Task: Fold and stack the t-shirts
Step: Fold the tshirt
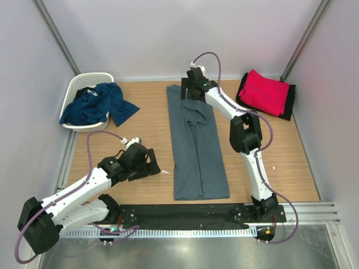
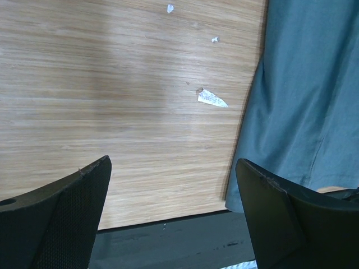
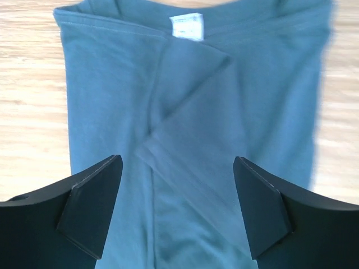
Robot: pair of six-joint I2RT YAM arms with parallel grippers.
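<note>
Grey shirt (image 1: 197,151): long folded strip, table (image 1: 143,131) centre; R gripper (image 3: 176,168) over collar end, jaws spread, empty. L gripper (image 2: 174,165): spread, beside strip's near end. Red shirt (image 1: 263,91) atop black shirt (image 1: 289,105), prob. folded, back right.

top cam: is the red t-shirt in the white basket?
No, the red t-shirt lies folded on the black t-shirt at far right; the basket, far left, holds the navy t-shirt.

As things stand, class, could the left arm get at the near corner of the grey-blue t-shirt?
Probably yes: the left gripper is open beside the grey-blue t-shirt, only bare table between.
</note>
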